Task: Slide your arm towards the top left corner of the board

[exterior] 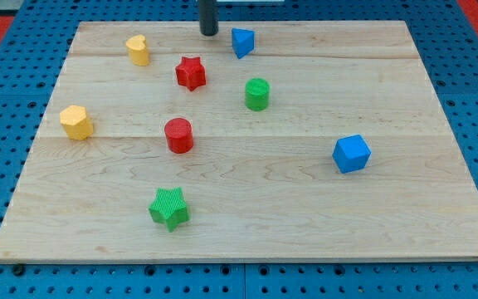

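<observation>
My tip (209, 32) rests on the wooden board (405, 100) near its top edge, a little left of the middle. A blue triangular block (241, 41) lies just to the tip's right. A red star block (191, 73) lies below the tip. A yellow heart block (138, 50) sits to the tip's left, toward the board's top left corner. A green cylinder (257, 94) lies below and to the right of the tip.
A yellow hexagon block (76, 122) sits near the left edge. A red cylinder (178, 135) sits left of the middle. A green star block (169, 208) lies near the bottom. A blue cube (352, 154) lies at the right. Blue pegboard surrounds the board.
</observation>
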Robot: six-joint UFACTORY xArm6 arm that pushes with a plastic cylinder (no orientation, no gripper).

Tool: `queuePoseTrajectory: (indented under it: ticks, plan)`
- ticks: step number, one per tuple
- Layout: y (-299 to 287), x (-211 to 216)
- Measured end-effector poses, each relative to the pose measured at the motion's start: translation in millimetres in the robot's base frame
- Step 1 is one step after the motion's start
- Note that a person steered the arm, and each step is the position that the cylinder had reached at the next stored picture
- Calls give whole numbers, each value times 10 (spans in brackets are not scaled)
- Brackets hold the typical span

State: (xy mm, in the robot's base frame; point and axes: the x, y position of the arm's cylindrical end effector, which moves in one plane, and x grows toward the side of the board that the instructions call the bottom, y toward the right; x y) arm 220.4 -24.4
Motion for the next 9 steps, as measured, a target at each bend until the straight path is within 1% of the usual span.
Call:
queuePoseTrajectory:
  ticks: [1,2,3,4,5,6,7,8,9]
  plan:
    - [632,308]
    - [1068,653]
    - [621,356]
    - [424,778]
    - [1166,885]
    - [1741,986]
    - [1105,811]
    - [194,293]
    - [-759,182]
